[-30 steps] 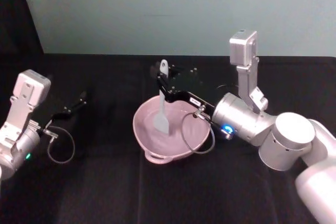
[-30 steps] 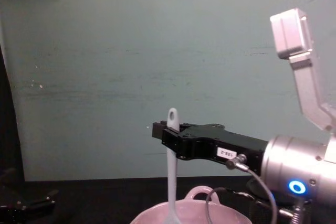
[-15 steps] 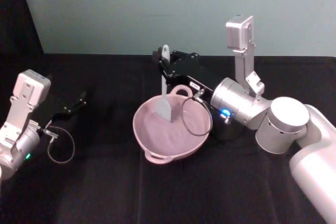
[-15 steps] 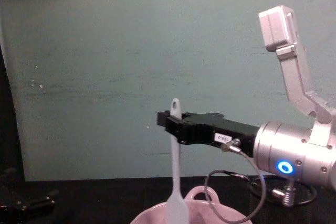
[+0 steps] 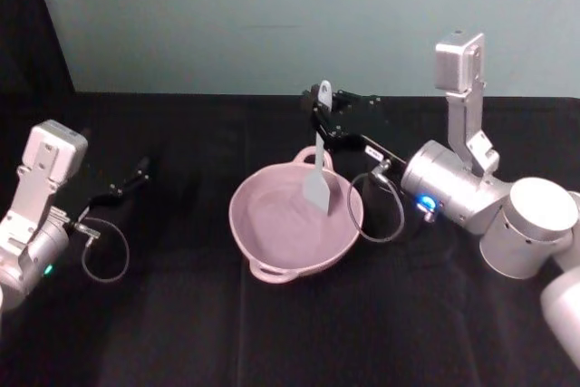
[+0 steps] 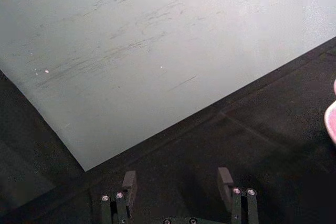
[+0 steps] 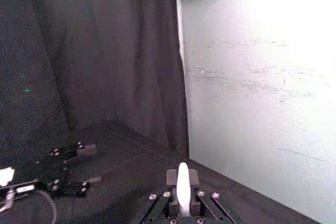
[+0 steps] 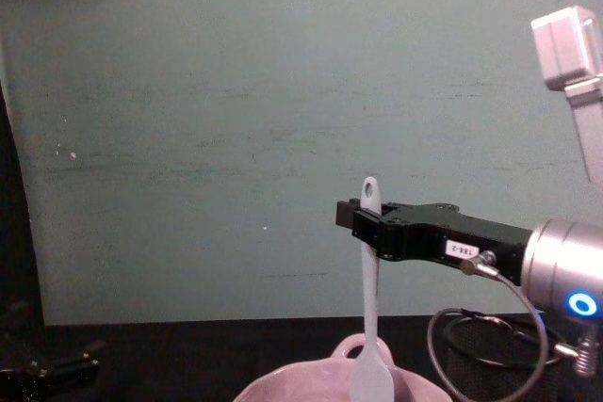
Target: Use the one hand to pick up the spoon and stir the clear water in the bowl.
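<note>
Black and flat-jawed, the right gripper [image 5: 323, 111] pinches the spoon [image 5: 318, 168] high on its handle, just under the hole, above the far right part of the bowl [image 5: 238, 217]. Long, slim and white, hanging upright, flat spatula head down at about rim level over the pale pink inside. Cannot tell whether the tip touches the clear water [image 5: 283, 226], barely visible.

From the head: the whole wide bowl, one loop handle at the near rim, another at the far rim behind the spoon. From the chest, side-on: the bowl's top edge, the white label on the jaw, the blue ring light [image 8: 581, 305] on the silver wrist.

Grey cable [image 5: 381, 209] looping from that wrist across the bowl's right rim. Well to the left on the black cloth [image 5: 181, 314], the left gripper [image 5: 136, 173] parked, fingers spread.
</note>
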Action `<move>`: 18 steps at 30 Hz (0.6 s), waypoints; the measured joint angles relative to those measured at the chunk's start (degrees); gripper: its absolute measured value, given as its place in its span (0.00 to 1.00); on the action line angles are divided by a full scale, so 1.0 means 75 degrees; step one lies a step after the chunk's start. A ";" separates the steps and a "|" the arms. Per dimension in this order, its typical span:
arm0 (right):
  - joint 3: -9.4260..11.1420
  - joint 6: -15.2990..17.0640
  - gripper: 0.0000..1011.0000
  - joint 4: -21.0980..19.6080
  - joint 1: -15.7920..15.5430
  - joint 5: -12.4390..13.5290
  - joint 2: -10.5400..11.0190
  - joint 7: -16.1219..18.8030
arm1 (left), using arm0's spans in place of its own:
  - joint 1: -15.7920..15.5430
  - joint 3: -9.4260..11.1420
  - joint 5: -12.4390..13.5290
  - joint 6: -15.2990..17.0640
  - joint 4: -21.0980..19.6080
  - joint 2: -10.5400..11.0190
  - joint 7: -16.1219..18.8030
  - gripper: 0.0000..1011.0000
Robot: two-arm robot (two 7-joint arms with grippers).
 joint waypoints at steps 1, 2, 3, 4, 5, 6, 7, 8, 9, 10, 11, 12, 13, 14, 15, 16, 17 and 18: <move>0.0005 0.0031 0.11 -0.0069 -0.0050 0.0005 0.0034 -0.0004 | 0.0000 0.0000 0.0000 0.0000 0.0000 0.0000 0.0000 1.00; 0.0009 0.0069 0.11 -0.0139 -0.0100 0.0009 0.0071 -0.0010 | 0.0000 0.0000 0.0000 0.0000 0.0000 0.0000 0.0000 1.00; 0.0012 0.0137 0.11 -0.0276 -0.0194 0.0016 0.0129 -0.0027 | 0.0000 0.0000 0.0000 0.0000 0.0000 0.0000 0.0000 1.00; 0.0012 0.0166 0.11 -0.0341 -0.0238 0.0024 0.0156 -0.0039 | 0.0000 0.0000 0.0000 0.0000 0.0000 0.0000 0.0000 1.00; 0.0011 0.0183 0.11 -0.0384 -0.0277 0.0033 0.0175 -0.0043 | 0.0000 0.0000 0.0000 0.0000 0.0000 0.0000 0.0000 1.00; 0.0010 0.0204 0.11 -0.0431 -0.0318 0.0048 0.0193 -0.0044 | 0.0000 0.0000 0.0000 0.0000 0.0000 0.0000 0.0000 1.00; 0.0002 0.0232 0.11 -0.0531 -0.0394 0.0079 0.0219 -0.0039 | 0.0000 0.0000 0.0000 0.0000 0.0000 0.0000 0.0000 1.00; -0.0006 0.0241 0.11 -0.0576 -0.0432 0.0096 0.0232 -0.0039 | 0.0000 0.0000 0.0000 0.0000 0.0000 0.0000 0.0000 1.00; -0.0015 0.0245 0.11 -0.0612 -0.0462 0.0107 0.0239 -0.0037 | 0.0000 0.0000 0.0000 0.0000 0.0000 0.0000 0.0000 1.00; -0.0043 0.0249 0.11 -0.0677 -0.0518 0.0121 0.0246 -0.0021 | 0.0000 0.0000 0.0000 0.0000 0.0000 0.0000 0.0000 1.00; -0.0063 0.0252 0.11 -0.0711 -0.0542 0.0125 0.0248 -0.0017 | 0.0000 0.0000 0.0000 0.0000 0.0000 0.0000 0.0000 1.00; -0.0078 0.0252 0.11 -0.0734 -0.0557 0.0128 0.0248 -0.0012 | 0.0000 0.0000 0.0000 0.0000 0.0000 0.0000 0.0000 1.00; -0.0123 0.0252 0.11 -0.0785 -0.0587 0.0140 0.0244 0.0008 | 0.0000 0.0000 0.0000 0.0000 0.0000 0.0000 0.0000 1.00; -0.0145 0.0252 0.11 -0.0796 -0.0595 0.0147 0.0237 0.0023 | 0.0000 0.0000 0.0000 0.0000 0.0000 0.0000 0.0000 1.00; -0.0165 0.0252 0.11 -0.0803 -0.0596 0.0151 0.0232 0.0039 | 0.0000 0.0000 0.0000 0.0000 0.0000 0.0000 0.0000 1.00; -0.0187 0.0251 0.11 -0.0808 -0.0596 0.0155 0.0219 0.0048 | 0.0000 0.0000 0.0000 0.0000 0.0000 0.0000 0.0000 1.00; -0.0239 0.0250 0.11 -0.0813 -0.0591 0.0159 0.0189 0.0065 | 0.0000 0.0000 0.0000 0.0000 0.0000 0.0000 0.0000 1.00; -0.0262 0.0249 0.11 -0.0812 -0.0583 0.0161 0.0172 0.0077 | 0.0001 0.0000 0.0000 0.0000 0.0000 0.0000 0.0000 1.00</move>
